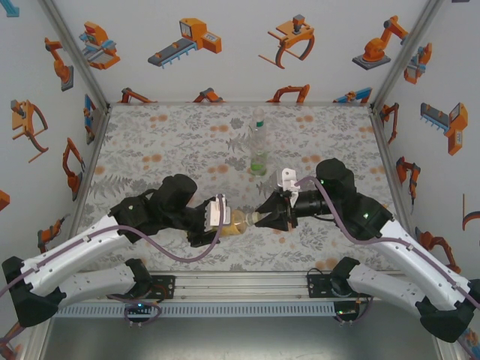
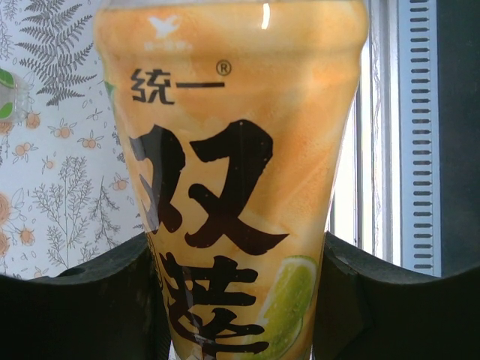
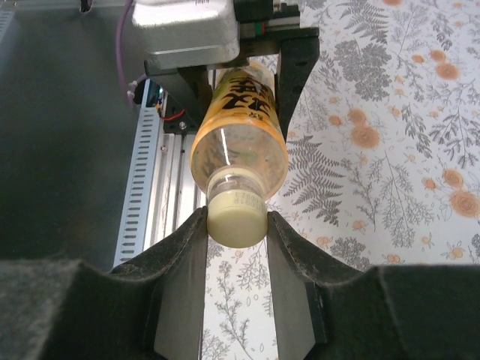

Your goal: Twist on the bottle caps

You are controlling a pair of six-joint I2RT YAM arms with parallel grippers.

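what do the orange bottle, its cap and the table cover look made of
The amber bottle: thin clear plastic, glossy; light glints and its shoulder is see-through. The cap: pale opaque plastic, smooth with a dull sheen. The table cover: probably printed cloth or vinyl; flat floral pattern, no shine.

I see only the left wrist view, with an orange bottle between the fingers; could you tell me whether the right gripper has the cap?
Observer: Yes, the right gripper is shut on the pale cap at the bottle's neck.
Operator: Thank you; is the bottle upright?
Observer: No, it is tilted, neck pointing up toward the right arm.
Operator: Are other bottles about?
Observer: One clear bottle sits farther back on the table.
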